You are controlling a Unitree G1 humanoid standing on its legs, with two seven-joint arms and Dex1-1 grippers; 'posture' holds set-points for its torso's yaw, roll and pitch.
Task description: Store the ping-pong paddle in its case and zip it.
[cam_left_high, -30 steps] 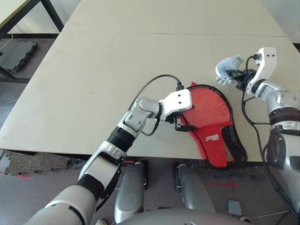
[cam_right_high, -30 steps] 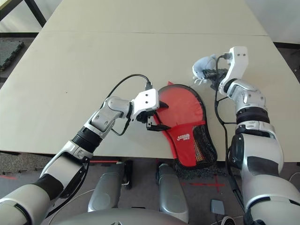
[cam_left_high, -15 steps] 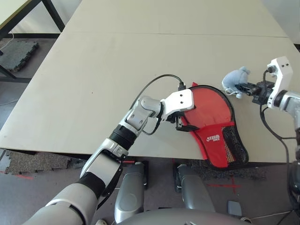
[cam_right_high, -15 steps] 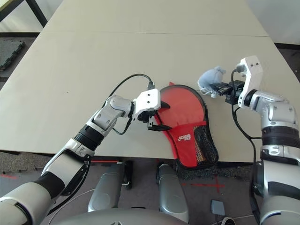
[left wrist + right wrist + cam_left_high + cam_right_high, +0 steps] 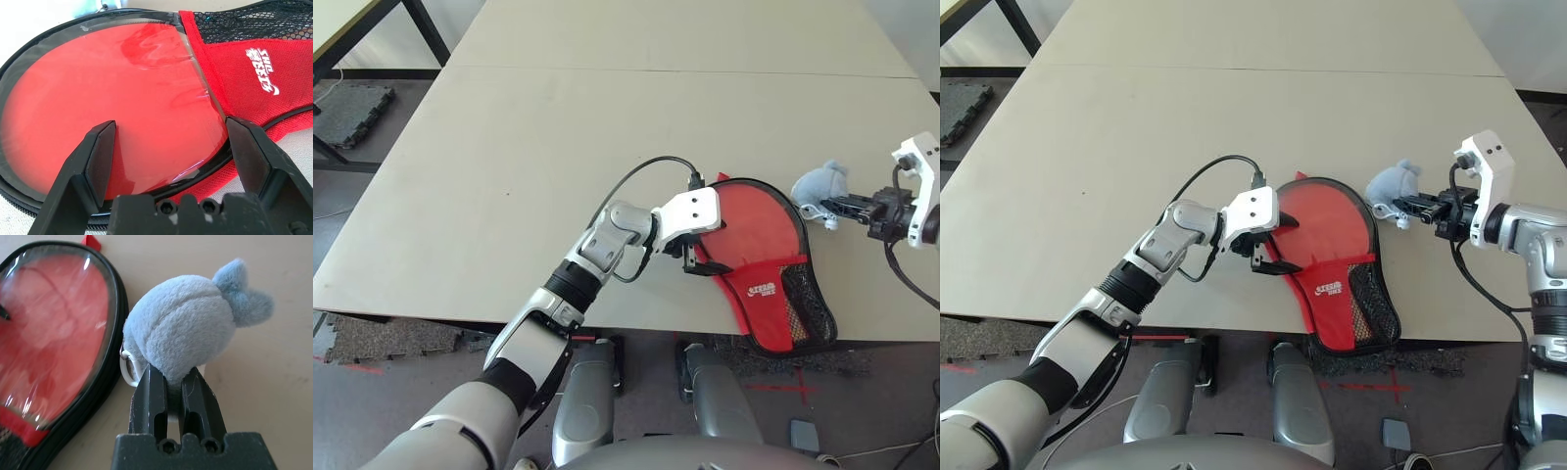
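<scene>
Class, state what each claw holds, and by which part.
Right claw pinches the small grey plush toy by its underside. Left claw is open, holding nothing.

You're in a lab or workshop here: big plain bench, black metal table legs, rubber floor mat, red tape marks below.

Left arm reaches in from the near left, forearm angled toward the middle, its left end effector pointing right with fingers spread wide. Right end effector at the right edge points left, fingers pinched together.
</scene>
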